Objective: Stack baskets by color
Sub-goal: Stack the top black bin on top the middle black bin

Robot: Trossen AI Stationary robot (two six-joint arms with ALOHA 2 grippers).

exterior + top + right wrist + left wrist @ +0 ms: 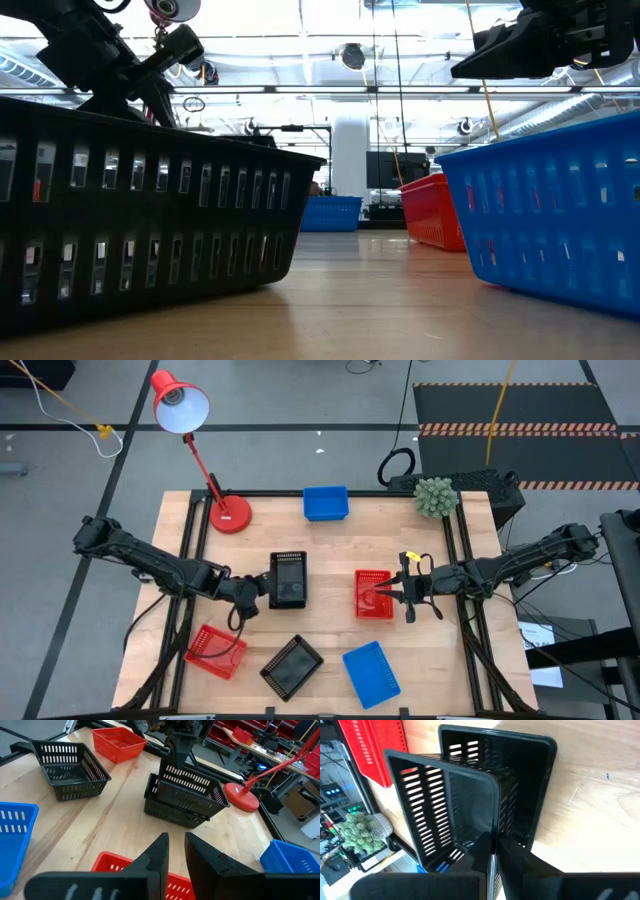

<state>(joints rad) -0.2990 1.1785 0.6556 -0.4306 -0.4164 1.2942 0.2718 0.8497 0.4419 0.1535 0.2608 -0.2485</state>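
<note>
Two black baskets (288, 580) sit mid-table, the upper one (189, 786) askew in the lower one (167, 812). My left gripper (265, 586) reaches in from the table's left, shut on the upper one. My right gripper (392, 593) hovers over a red basket (370, 598) right of centre, with a narrow gap between its fingers (175, 840) and nothing in it. Resting flat on the table are a blue basket (326, 502) at the far edge, and a red basket (215, 652), a black basket (291, 666) and a blue basket (371, 673) near the front. My left gripper pinches the upper black basket's wall on the table's left side (493, 837) between its two fingers, one inside the basket and one outside. It comes slanting down from the table's left. The basket sits tilted in the lower black basket (530, 780), its held side raised.
A red desk lamp stands with its round base (230, 514) at the far left. A green spiky plant (434, 497) sits at the far right corner. Bare wood lies between the middle baskets and the front row.
</note>
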